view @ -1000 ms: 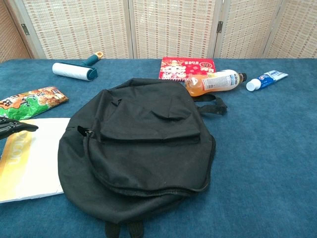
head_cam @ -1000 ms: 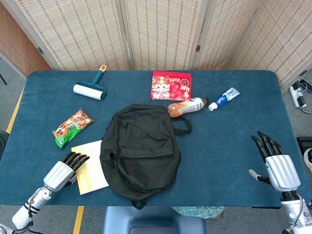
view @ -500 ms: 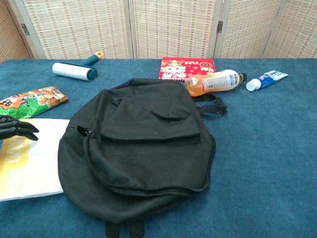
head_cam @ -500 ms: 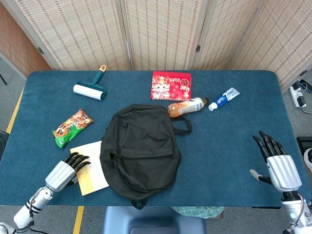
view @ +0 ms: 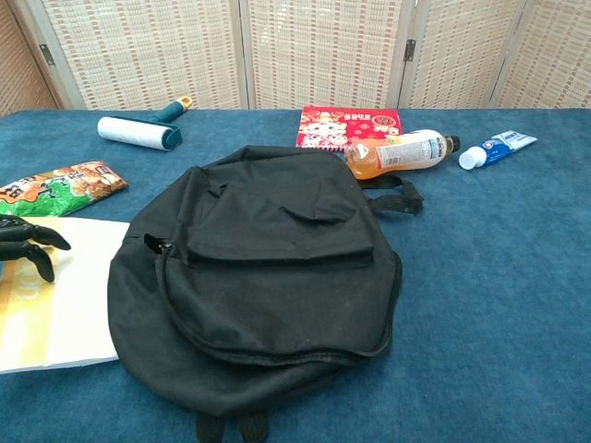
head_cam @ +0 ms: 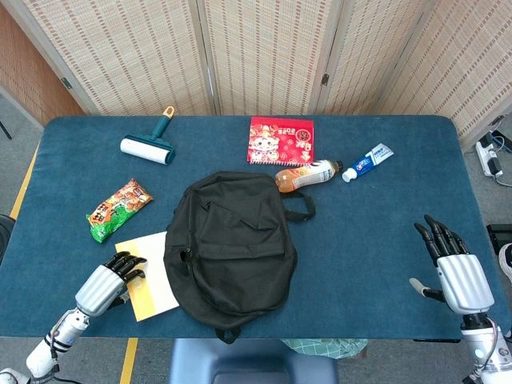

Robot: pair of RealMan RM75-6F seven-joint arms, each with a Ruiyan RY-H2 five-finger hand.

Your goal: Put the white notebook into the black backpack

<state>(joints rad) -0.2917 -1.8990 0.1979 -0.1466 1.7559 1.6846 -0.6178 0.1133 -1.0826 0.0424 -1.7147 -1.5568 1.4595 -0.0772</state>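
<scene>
Black fabric at table centre: one backpack (head_cam: pixel 232 244), lying flat, zip closed as far as visible. One white notebook (head_cam: pixel 149 276) with a yellow band, flat on the blue table (head_cam: pixel 376 232) just left of the backpack, its right edge touching or tucked under the bag; faint pale lettering on the yellow band, not readable. One left hand (head_cam: pixel 106 282) at the notebook's left edge, dark fingertips (view: pixel 32 247) curled down onto the cover, slightly apart, pressing rather than clamped. One right hand (head_cam: pixel 452 268) near the table's right front corner, well apart from everything, fingers straight, spread and holding nothing. One lint roller (head_cam: pixel 150 143) with a teal handle at far left. One snack packet (head_cam: pixel 118 210), orange and green, print too small to read. One red booklet (head_cam: pixel 281 140) with cartoon figures and unreadable characters. One bottle (head_cam: pixel 307 175) of orange drink on its side, touching the backpack's strap. One toothpaste tube (head_cam: pixel 368 161), blue and white, brand illegible.
</scene>
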